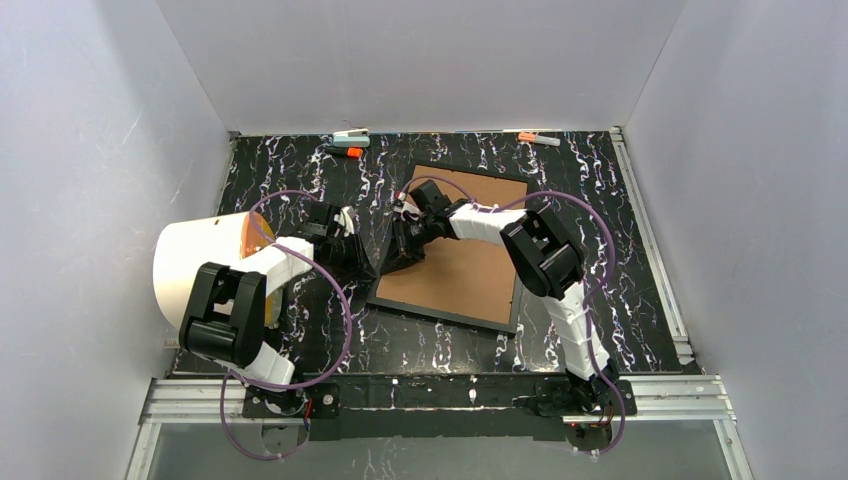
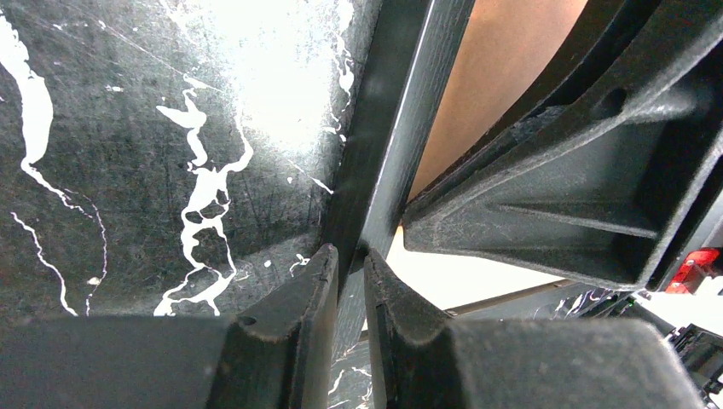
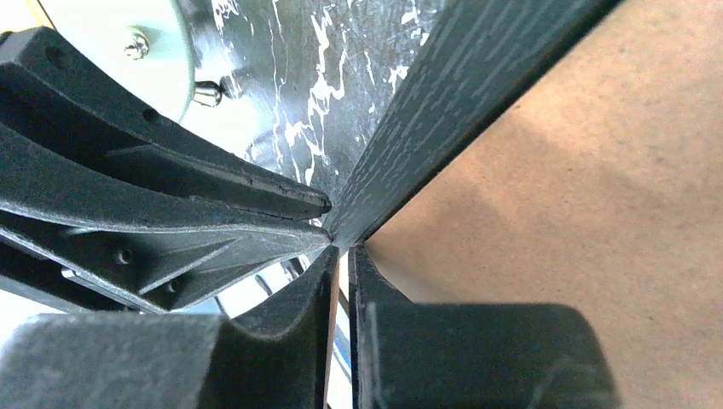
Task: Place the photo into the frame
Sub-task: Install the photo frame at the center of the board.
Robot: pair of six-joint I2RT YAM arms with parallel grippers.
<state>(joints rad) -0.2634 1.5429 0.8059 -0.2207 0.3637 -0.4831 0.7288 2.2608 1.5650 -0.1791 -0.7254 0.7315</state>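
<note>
L fingers [image 2: 328, 273] were closed on the frame [image 1: 440, 315] left rail. R fingers [image 3: 322, 281] were pinched on the backing board [image 1: 465, 270] edge (seam tight, hard to confirm). Risk: tips crowded together, so the rail could be lost or the frame dragged w/ the board. Curled photo [image 1: 190, 265], far left on bench [image 1: 620, 230], was shown in top view only; grips in wrist cams only.

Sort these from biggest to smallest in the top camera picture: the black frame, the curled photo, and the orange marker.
Biggest: black frame.
Next: curled photo, though it may sit nearer the camera.
Smallest: orange marker.
</note>
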